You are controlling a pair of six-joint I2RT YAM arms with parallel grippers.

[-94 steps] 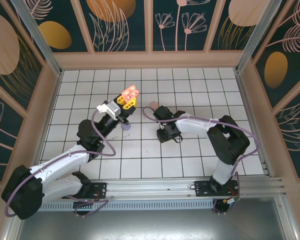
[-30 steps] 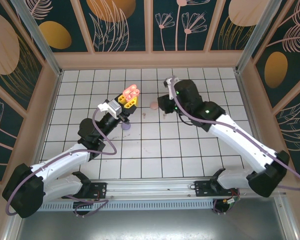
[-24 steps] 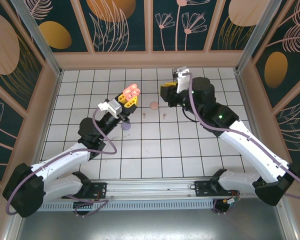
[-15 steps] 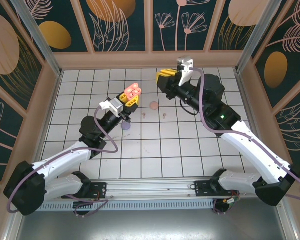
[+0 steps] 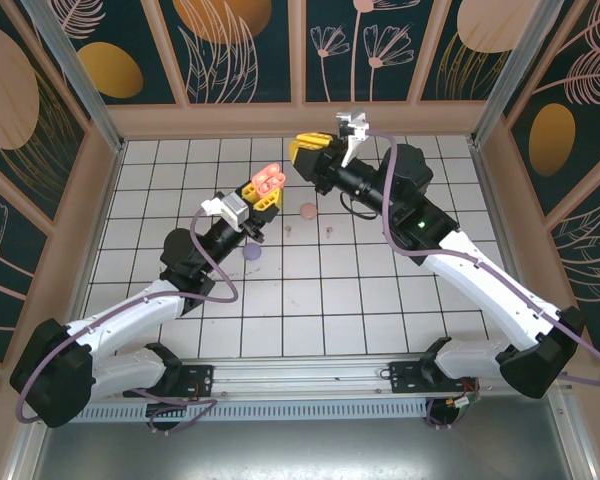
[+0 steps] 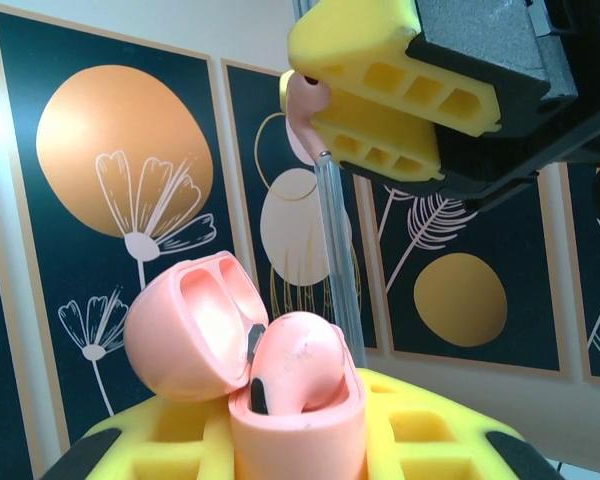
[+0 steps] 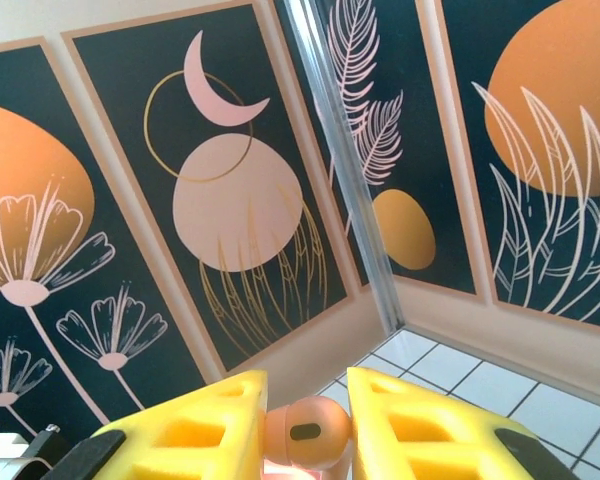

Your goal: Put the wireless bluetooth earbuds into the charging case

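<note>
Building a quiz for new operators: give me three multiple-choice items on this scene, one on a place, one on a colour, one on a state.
1. Where is the coral-pink plastic charging case? A on the tiles; B in the left gripper; C against the wall.
2. What colour is the small plastic earbud pinched by the right gripper? A green; B blue; C pink.
3. The case's lid is: A open; B shut; C missing.
B, that gripper clamps it; C, plainly pink; A, lid tilted back.

The right gripper (image 5: 307,158) has lifted off the tiles (image 5: 380,290) and swung toward twelve o'clock, carrying a pink earbud (image 7: 305,432). The left gripper (image 5: 264,198) has nudged its open case (image 5: 271,177) toward one o'clock.
</note>
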